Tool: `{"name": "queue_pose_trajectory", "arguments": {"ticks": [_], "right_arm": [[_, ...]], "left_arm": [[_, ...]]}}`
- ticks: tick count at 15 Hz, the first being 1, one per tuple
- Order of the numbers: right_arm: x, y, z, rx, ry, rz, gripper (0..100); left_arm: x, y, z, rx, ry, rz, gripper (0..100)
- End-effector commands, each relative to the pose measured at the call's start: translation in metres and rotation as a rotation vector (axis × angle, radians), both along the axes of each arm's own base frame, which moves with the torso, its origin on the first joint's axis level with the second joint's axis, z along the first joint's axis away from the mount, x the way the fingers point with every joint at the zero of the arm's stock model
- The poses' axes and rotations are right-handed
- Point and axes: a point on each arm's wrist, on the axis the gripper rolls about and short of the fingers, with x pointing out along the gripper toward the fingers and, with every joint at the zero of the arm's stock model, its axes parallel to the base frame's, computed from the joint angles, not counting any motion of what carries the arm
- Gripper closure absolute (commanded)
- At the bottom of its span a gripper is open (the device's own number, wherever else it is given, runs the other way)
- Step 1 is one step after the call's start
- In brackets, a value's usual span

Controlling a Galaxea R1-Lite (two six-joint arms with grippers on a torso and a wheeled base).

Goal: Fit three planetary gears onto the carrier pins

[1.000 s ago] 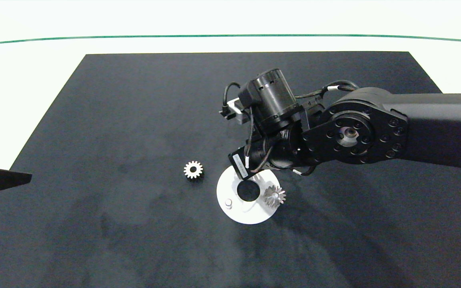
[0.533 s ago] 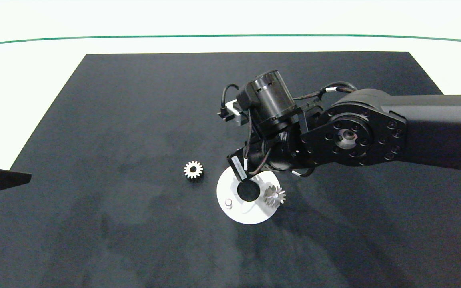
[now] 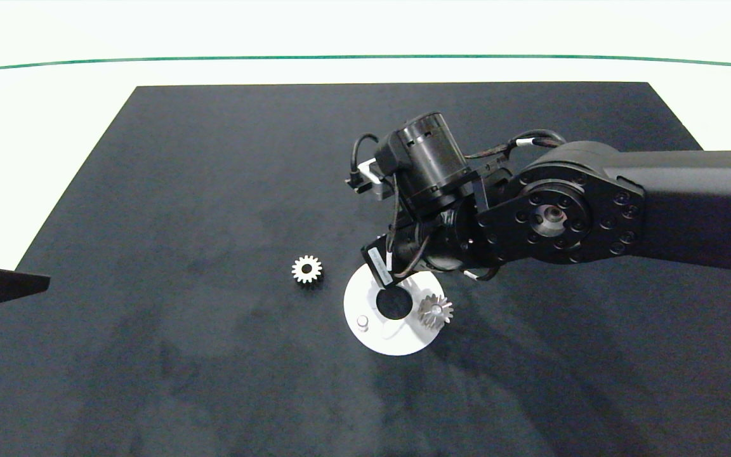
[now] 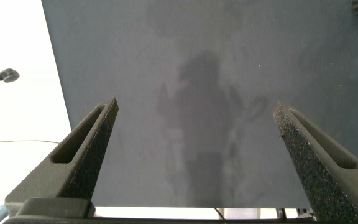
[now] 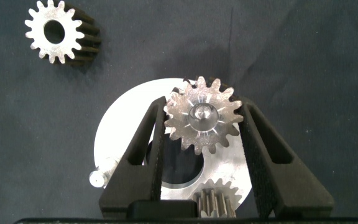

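The right gripper [image 5: 204,127] pinched one small metal gear [image 5: 203,120] by its toothed rim above the white disc [image 3: 383,333], a stiff, probably slippery part, while the left gripper [image 4: 194,143] hung spread at the surface edge.

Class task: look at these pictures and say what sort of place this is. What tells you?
Probably a robot test bench in a lab: a bare black mat on a white table, loose gears beside a pinned disc, and robot arms.

Shiny silvery metal gears [image 5: 201,120]; smooth matt white disc [image 5: 126,118]; matt dark cloth-like mat [image 3: 213,165] on glossy white counter [image 3: 35,114].
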Motion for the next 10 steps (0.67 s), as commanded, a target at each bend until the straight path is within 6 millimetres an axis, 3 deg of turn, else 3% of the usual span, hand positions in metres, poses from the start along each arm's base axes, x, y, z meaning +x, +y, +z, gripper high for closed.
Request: {"name": "queue_pose_trajectory", "arguments": {"ticks": [1, 10], "right_arm": [[-0.0010, 0.0000, -0.0014, -0.010, 0.008, 0.000, 84], [-0.0021, -0.0002, -0.0021, -0.013, 0.018, -0.003, 84]], "left_arm": [[-0.0003, 0.0000, -0.0004, 0.001, 0.005, 0.000, 0], [-0.0018, -0.0002, -0.0004, 0.002, 0.003, -0.002, 0]]}}
